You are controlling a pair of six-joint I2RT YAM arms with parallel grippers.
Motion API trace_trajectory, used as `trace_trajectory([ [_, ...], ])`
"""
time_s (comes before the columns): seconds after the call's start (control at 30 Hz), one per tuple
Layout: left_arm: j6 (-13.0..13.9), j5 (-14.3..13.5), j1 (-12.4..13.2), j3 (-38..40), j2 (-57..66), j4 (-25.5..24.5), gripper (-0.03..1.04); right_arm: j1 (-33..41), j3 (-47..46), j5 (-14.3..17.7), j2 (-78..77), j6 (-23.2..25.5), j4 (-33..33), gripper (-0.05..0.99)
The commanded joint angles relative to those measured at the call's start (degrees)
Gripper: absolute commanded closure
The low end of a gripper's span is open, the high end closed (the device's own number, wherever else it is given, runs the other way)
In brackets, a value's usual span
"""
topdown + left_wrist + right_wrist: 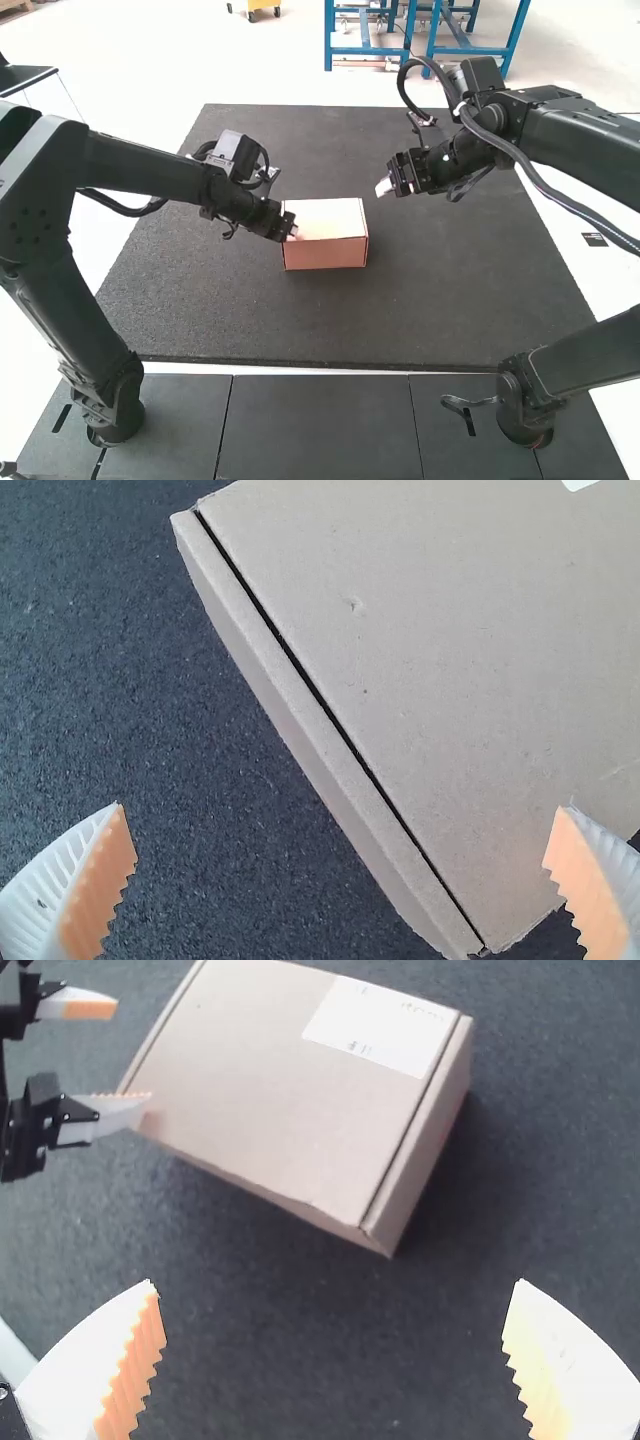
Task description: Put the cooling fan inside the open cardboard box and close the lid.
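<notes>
High view: the cardboard box [325, 233] rests on the black mat [460, 290] with its lid shut. The left gripper [291, 226] is at the box's left end, fingertips at the top edge. The right gripper [386, 186] hangs clear of the box, above and beyond its right end.

Left wrist view: the ribbed fingers [92, 878] are spread wide and hold nothing. The closed lid seam lies between them, just ahead.

Right wrist view: the right gripper's fingers [125, 1365] are spread wide and empty. The box lies ahead of them, apart, with a white label [385, 1028] on top. The left gripper is at the box's left end, one finger at the corner.
</notes>
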Motion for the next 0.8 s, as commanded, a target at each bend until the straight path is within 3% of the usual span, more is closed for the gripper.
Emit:
trace_trajectory([
  [0.0, -1.0, 0.2, 1.2, 2.1, -4.1, 2.1, 0.04, -0.7, -0.4, -0.7, -0.1, 1.8, 1.2, 0.17],
  [0.3, -1.6, 0.4, 6.1, 0.0, -10.2, 5.9, 0.04, -4.0, -1.4, 1.3, -1.0, 5.0, 7.8, 0.16],
  [0.43, -1.8, 0.1, 7.1, -3.5, -14.1, 11.5, 0.04, -7.0, -2.7, 3.4, -1.3, 6.2, 10.8, 0.16],
  [0.63, -1.2, 0.1, 7.1, -10.4, -22.6, 16.8, 0.04, -11.7, -4.2, 8.1, -1.4, 6.2, 15.0, 0.03],
  [0.77, 0.3, 0.3, 7.2, -16.1, -28.6, 25.9, 0.04, -13.7, -6.2, 10.5, -2.6, 5.4, 20.2, 0.03],
])
